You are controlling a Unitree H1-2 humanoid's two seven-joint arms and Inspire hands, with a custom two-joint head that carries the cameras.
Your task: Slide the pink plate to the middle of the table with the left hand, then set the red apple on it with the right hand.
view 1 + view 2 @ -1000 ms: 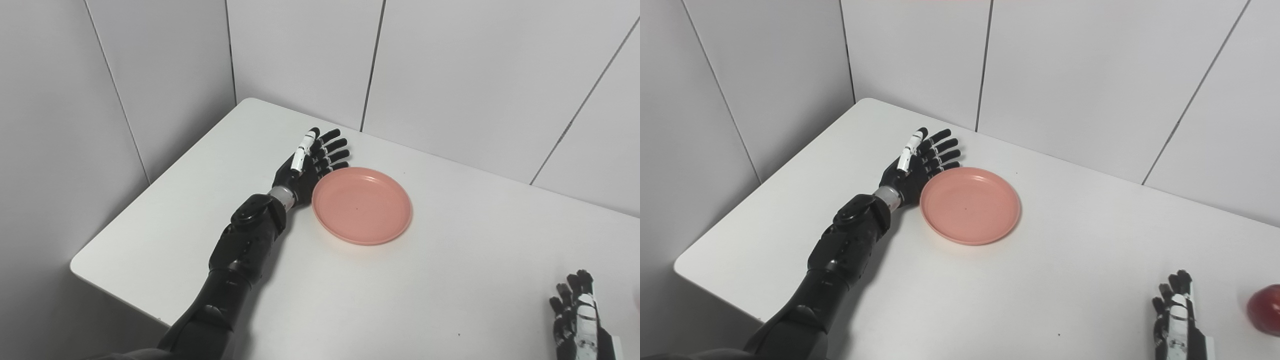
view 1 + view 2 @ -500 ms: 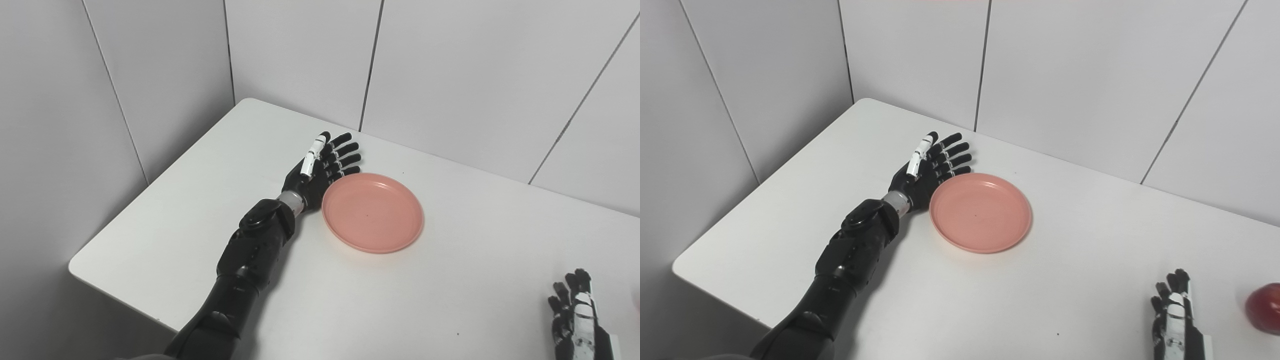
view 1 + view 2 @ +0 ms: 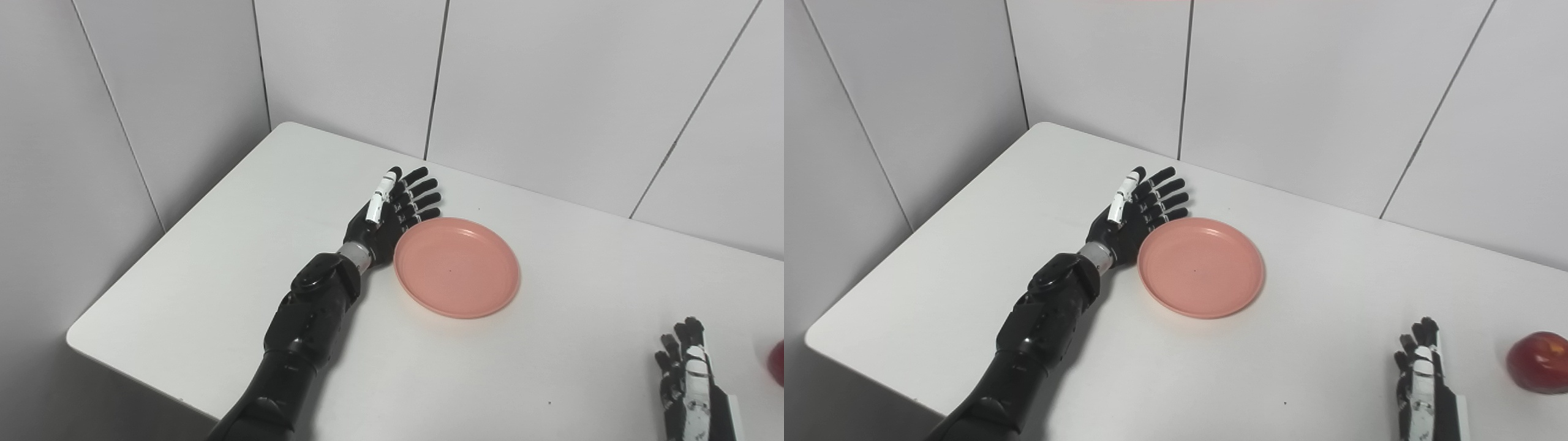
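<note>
Since a second ago, plate point(image 3: 457, 267) and left robot hand point(image 3: 392, 208) are sliding rightward together across the table point(image 3: 202, 275); camera also shifting. Plate is lying immediately right of the left robot hand, whose flat, spread fingers are pressing its left rim, grasping nothing. Right robot hand point(image 3: 1421, 386) is resting fingers extended, holding nothing, nearer the apple point(image 3: 1537, 361), which lies just to its right. Apple is showing whole only in the right eye view; left eye view is catching a sliver.
</note>
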